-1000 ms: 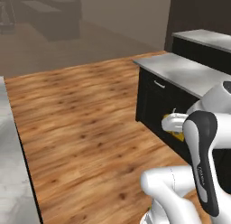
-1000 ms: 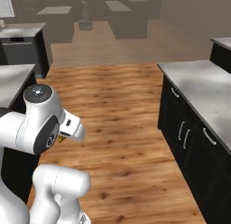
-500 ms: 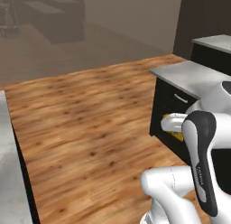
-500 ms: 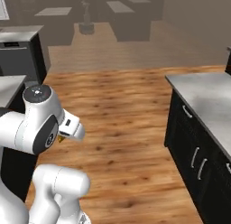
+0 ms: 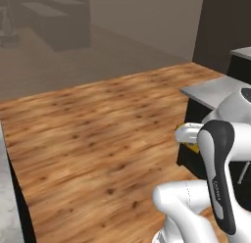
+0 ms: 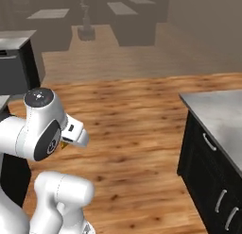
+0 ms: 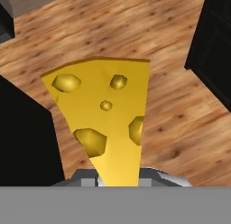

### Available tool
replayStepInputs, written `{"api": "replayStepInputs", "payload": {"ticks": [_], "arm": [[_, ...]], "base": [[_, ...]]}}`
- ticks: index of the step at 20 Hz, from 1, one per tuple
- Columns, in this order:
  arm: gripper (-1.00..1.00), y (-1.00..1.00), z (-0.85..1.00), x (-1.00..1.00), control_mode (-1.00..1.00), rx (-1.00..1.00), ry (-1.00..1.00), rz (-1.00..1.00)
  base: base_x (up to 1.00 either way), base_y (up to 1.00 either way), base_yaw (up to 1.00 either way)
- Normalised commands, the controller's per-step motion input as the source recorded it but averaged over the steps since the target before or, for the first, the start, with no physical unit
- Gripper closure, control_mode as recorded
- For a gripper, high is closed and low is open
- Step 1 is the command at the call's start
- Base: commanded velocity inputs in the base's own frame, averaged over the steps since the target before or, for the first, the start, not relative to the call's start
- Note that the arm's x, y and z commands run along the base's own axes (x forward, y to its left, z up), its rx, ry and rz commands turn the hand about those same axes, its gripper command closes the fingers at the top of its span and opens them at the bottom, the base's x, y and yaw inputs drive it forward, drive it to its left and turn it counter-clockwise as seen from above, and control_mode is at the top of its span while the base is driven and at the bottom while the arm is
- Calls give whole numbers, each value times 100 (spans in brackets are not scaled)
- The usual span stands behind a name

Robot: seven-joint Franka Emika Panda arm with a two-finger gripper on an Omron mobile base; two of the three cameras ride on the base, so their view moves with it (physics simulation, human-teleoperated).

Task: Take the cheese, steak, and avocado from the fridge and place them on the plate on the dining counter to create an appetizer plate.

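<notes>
Carrying: the load rides over a wide wooden floor (image 5: 88, 139), with the plate and the dining counter not among what can be made out here.
Floor: bare planks run beneath the hand and between the dark cabinets.
Worktop: a grey-topped worktop (image 6: 217, 115) on black cabinets stands to the right in the right base view, well apart from the arm.
Arm: the white arm (image 6: 42, 134) is folded close to the base, hand held low in front.
Cheese: the cheese (image 7: 106, 119) is a yellow wedge with hole marks, its narrow end down between the finger tips and its broad end pointing away from the hand; a sliver of yellow also peeks out by the wrist in the left base view (image 5: 192, 147).
Pincer: the pincer (image 7: 118, 180) is clamped on the cheese at the thin tip of the wedge.
Risk, grip: I judge the hold slight, since only the narrow point is pinched; a jolt or quick turn of the base could let the wedge pivot or slide out onto the floor.
Risk, path: the black cabinet edges sit near the hand's sides, so a wide swing might knock the cheese loose.
</notes>
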Motion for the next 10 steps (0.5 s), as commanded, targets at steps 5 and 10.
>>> {"api": "replayStepInputs", "payload": {"ticks": [5,10], "arm": [[100,0,0,0,100,0,0,0],[100,0,0,0,100,0,0,0]], "base": [[100,0,-17],[100,0,-28]]}}
